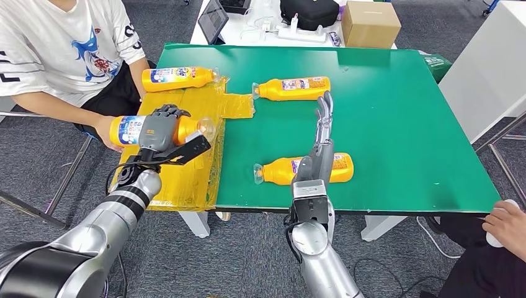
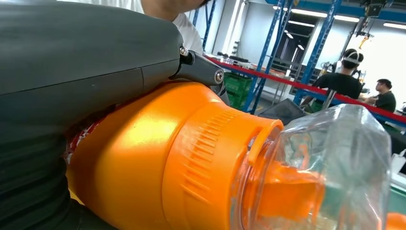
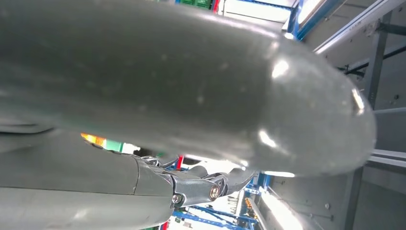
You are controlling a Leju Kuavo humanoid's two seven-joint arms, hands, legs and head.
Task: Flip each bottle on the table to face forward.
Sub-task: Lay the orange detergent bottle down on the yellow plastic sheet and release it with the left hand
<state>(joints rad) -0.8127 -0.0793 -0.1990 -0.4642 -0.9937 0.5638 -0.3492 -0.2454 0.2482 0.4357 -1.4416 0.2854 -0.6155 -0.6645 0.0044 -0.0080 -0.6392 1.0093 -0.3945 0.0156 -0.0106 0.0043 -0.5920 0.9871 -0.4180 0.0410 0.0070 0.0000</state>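
The left hand (image 1: 158,130) grips an orange bottle (image 1: 162,129) around its middle, fingers wrapped over the label, holding it on its side above the yellow taped sheet (image 1: 186,171) at the bench's left edge. Its clear cap (image 1: 206,127) points toward the green surface; in the left wrist view the orange shoulder (image 2: 158,158) and transparent cap (image 2: 325,167) sit just ahead of the hand's grey cover (image 2: 72,52).

Three more orange bottles lie on their sides. One (image 1: 178,79) rests at the far end of the yellow sheet. Another (image 1: 291,87) lies on the green bench (image 1: 403,124) just right of the sheet, cap to the left. The nearest (image 1: 305,169) lies close to the front edge, cap also to the left.

The right hand (image 1: 321,133) reaches over that nearest bottle, fingers straight and spread apart, holding nothing; its fingertips end beside the farther bottle.

The right half of the green surface is open room out to its far and right edges.

A seated person in a white shirt (image 1: 62,43) is beside the left edge, one hand (image 1: 105,133) at the held bottle's base. Another person's hand (image 1: 508,223) shows near the front right corner. Behind the bench stand a cardboard box (image 1: 370,23), a tablet (image 1: 213,18) and a dark bag (image 1: 308,12).
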